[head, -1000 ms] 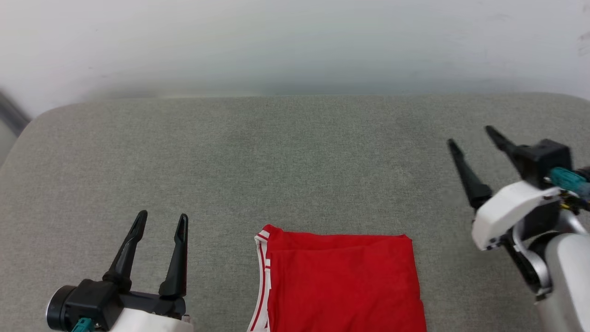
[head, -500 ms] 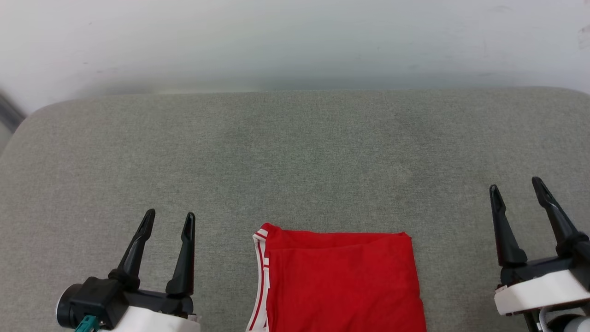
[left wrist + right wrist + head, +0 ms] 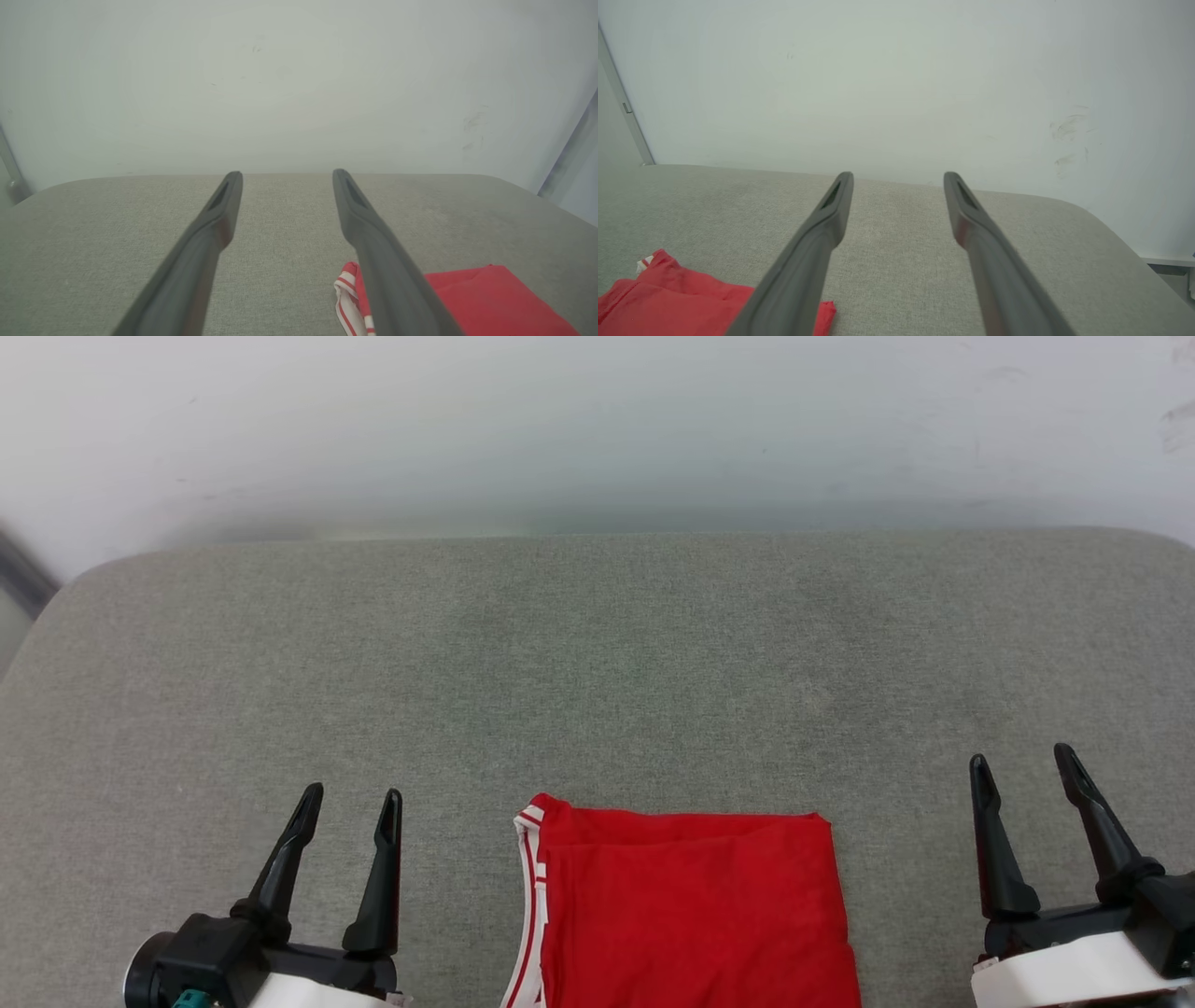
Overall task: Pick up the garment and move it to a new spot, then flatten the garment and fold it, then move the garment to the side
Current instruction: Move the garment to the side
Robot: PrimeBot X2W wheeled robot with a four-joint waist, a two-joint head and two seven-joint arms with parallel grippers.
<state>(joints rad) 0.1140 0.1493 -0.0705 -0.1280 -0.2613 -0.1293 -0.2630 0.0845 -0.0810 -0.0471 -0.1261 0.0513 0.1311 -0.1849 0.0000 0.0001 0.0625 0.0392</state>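
The garment [image 3: 691, 910] lies folded into a flat red rectangle near the front edge of the grey cushion [image 3: 597, 663], with red-and-white striped trim along its left side. It also shows at lower right in the left wrist view as the garment [image 3: 486, 298] and at lower left in the right wrist view as the garment [image 3: 668, 298]. My left gripper [image 3: 353, 795] stands open to the left of it, nothing between its fingers. My right gripper [image 3: 1022, 758] stands open to the right of it, also empty. Neither gripper touches the cloth.
A pale wall [image 3: 597, 420] rises behind the cushion's far edge. The cushion's corners are rounded at far left and far right. A dark strip [image 3: 19, 569] shows at the left past the cushion.
My right gripper has drawn back at the far right to a raised pose beside the garment, fingers pointing forward. The left gripper has barely shifted. The garment has stayed put.
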